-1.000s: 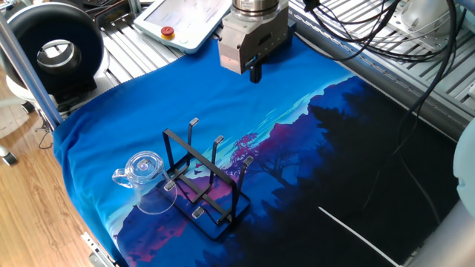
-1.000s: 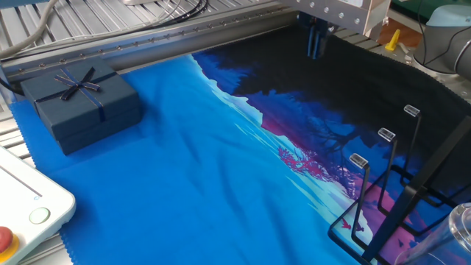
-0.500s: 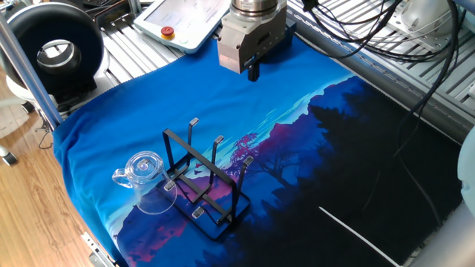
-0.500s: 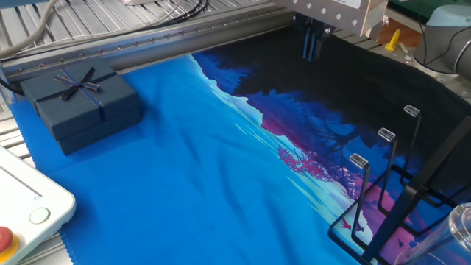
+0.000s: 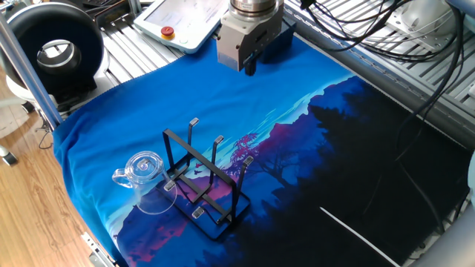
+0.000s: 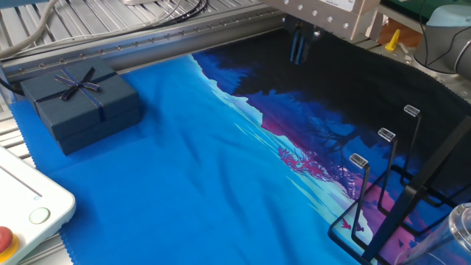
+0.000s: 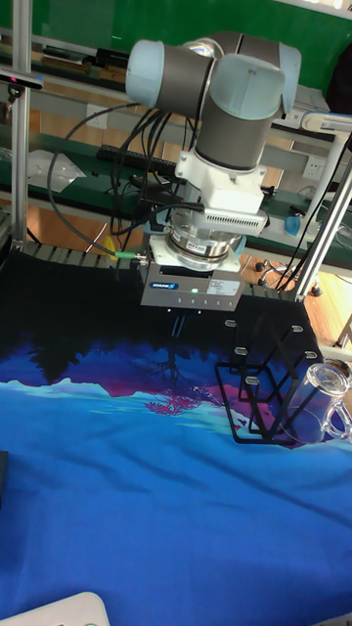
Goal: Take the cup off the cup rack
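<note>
The clear cup hangs tilted on the left side of the black cup rack, near the cloth's front-left corner. In the tall fixed view the cup sits at the right of the rack. The other fixed view shows the rack at the right edge, with only a bit of the cup. My gripper hovers far behind the rack, over the cloth's back edge, with nothing in it. Its fingers stand close together and look shut. The gripper is left of the rack in the tall view.
A blue and black printed cloth covers the table. A dark gift box lies at the cloth's far side. A white teach pendant and a black round device sit beyond the cloth. Cables hang at the back.
The gripper has drifted a little further from the rack, toward the table's back edge. Cup and rack have not moved.
</note>
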Controlling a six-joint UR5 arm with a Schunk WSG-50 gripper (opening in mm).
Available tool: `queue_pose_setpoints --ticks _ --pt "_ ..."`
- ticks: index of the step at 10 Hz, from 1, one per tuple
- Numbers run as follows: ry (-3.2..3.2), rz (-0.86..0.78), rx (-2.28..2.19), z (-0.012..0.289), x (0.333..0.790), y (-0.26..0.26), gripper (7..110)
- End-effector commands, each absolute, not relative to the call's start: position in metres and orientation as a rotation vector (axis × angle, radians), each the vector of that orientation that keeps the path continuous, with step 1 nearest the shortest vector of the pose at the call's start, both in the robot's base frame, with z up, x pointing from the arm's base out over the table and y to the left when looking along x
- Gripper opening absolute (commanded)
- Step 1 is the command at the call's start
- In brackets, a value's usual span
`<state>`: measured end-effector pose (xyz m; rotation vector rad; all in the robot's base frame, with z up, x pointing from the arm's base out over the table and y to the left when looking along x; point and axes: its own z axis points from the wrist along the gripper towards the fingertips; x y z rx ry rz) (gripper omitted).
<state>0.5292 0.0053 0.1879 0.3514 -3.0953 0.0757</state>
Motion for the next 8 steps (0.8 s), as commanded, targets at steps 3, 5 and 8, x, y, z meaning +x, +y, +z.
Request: queue_pose_setpoints --ticks 3,5,8 --pt "-3.146 0.01 0.343 0.188 0.539 0.019 7" --pt "-3.155 -0.026 0.307 0.188 0.539 0.025 7" --pt "-3.098 -0.046 0.235 0.188 0.523 0.027 7"
